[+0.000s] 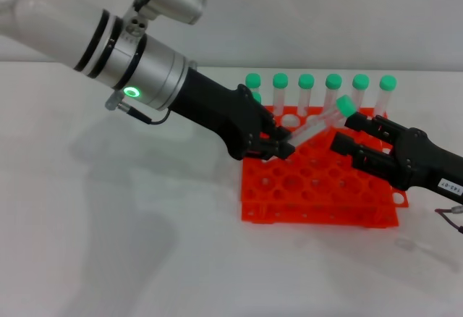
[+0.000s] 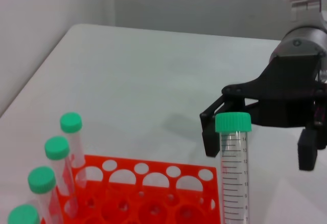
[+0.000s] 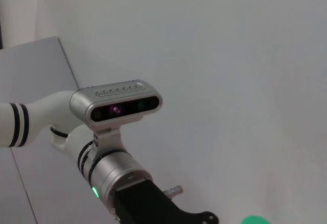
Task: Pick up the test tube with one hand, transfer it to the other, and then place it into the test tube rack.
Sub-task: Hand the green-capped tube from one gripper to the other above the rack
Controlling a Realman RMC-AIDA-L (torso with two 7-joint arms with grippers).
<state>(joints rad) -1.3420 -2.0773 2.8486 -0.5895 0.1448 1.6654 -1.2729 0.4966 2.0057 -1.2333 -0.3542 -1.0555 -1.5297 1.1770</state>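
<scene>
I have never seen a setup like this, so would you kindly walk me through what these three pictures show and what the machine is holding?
This is a two-armed robot with a black two-finger gripper on each arm. The wide picture comes from a camera on its head, looking down at a white table. The other two come from cameras on its wrists.

On the table stands an orange-red test tube rack with a row of green-capped tubes upright along its far side.

The left gripper, on the arm with the green ring, holds one test tube by its lower end, tilted above the rack. The right gripper has its jaws open just short of the capped end, ready to take it. The left wrist picture shows that tube close up, and the right wrist picture looks back at the left arm.
</scene>
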